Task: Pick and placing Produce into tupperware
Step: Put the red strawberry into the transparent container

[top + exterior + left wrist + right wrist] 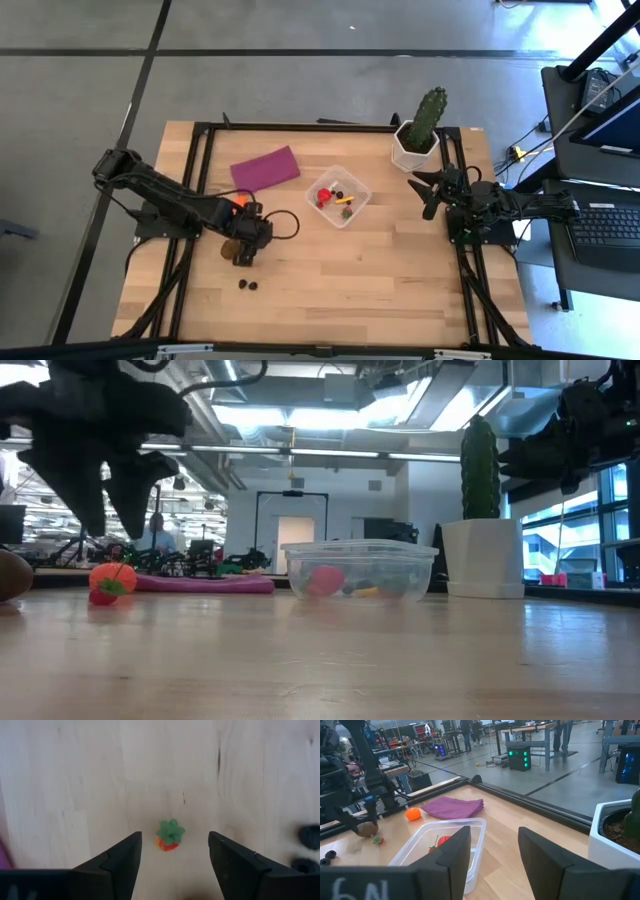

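Left wrist view looks straight down at bare wood, where a strawberry (170,835) with a green leafy cap lies on the table (75,795) between my left gripper's (175,857) two dark fingers; the jaws are spread apart and touch nothing. Two dark berries (310,836) lie off to one side. From the high view, my left gripper (245,243) hangs over the left half of the table, with an orange ball (238,203) and a brown kiwi (230,247) just beside it and the berries (248,285) a little nearer the front edge. The tupperware (356,205) sits near the table's middle, already holding red and yellow pieces, with a purple cloth (265,168) to its left. My right gripper (425,187) waits near the right edge, jaws parted and empty, close to a cactus (428,118) in a white pot.
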{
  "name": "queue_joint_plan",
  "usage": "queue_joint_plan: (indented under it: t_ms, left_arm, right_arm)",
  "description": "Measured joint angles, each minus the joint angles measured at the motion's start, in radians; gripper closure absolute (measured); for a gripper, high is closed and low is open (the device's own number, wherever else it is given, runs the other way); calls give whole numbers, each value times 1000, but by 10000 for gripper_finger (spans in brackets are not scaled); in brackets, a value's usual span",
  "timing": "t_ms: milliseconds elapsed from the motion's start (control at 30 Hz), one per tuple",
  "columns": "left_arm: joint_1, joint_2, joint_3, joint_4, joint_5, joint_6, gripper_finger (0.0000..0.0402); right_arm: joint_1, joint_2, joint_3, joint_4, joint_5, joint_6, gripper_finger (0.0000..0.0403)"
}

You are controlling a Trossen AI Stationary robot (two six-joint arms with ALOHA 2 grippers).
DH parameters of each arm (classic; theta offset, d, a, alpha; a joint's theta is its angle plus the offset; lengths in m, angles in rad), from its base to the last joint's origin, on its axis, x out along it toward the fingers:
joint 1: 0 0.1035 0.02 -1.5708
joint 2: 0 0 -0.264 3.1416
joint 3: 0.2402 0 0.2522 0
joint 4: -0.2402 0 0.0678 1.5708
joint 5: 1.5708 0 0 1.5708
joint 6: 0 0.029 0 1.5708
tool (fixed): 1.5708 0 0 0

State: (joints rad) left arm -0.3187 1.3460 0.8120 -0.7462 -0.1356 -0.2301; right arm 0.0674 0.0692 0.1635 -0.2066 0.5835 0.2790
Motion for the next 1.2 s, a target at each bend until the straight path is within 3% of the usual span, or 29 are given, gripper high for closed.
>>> queue_joint_plan:
  t_ms: [300,467,1200]
  left_arm:
    - [-15,13,-15,0,0,-20,188]
    - [-14,51,-41,14,-4,-80,190]
    - [-9,220,-48,104,-5,-81,191]
  right_arm:
    - [0,0,0,-1,0,-1,234]
    - [0,0,0,-2,0,-2,234]
    - [0,0,0,-5,0,0,234]
